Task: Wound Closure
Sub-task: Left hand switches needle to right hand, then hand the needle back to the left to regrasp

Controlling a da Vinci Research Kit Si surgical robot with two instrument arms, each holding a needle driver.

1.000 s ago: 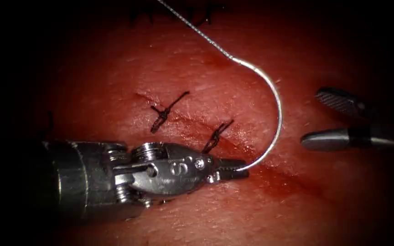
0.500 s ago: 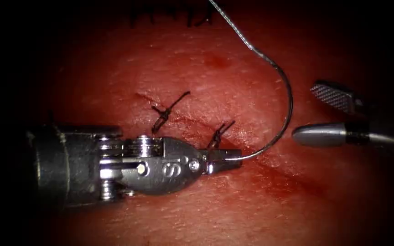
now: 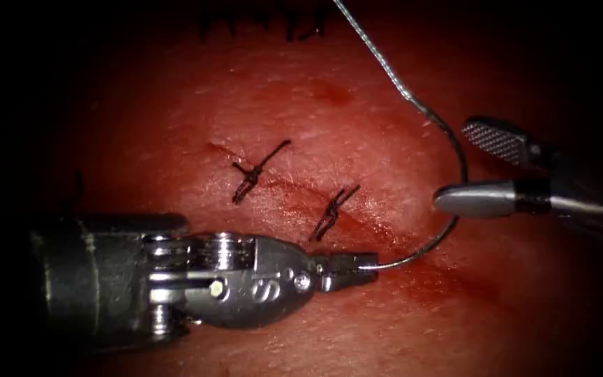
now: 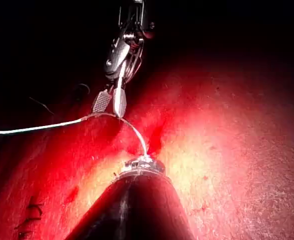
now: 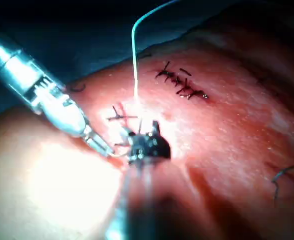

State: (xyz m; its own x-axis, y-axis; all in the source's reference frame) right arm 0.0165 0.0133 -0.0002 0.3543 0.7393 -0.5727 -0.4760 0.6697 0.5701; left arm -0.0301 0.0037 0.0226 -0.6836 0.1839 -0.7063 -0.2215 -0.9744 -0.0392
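Left arm's steel needle driver (image 3: 357,265), reaching in from the left, jaws clenched on one end of the thin curved silver needle (image 3: 448,209); the tip end. Needle clear of the tissue, arcing rightward and upward from those jaws above the glistening red pork tissue (image 3: 315,112), crossing over the right stretch of the dark slanting cut (image 3: 385,227). Upper end of the curve joined to the pale twisted thread (image 3: 378,56), running up and out of the endoscope view's top edge.

Right arm's dark needle driver (image 3: 458,167), entering from the right, jaws parted and grasping nothing, one ridged jaw above, the smooth one below. Needle's curve passing just behind the lower jaw's tip, whether touching or apart, cannot tell. Same spread jaws seen in the left wrist view (image 4: 110,102), thread (image 4: 36,127) trailing sideways beneath them.

Two knotted dark stitches (image 3: 256,171) (image 3: 333,209) already across the cut, left of the needle. Red fluid (image 3: 427,279) pooled along the cut, just right of the left tool's jaws.
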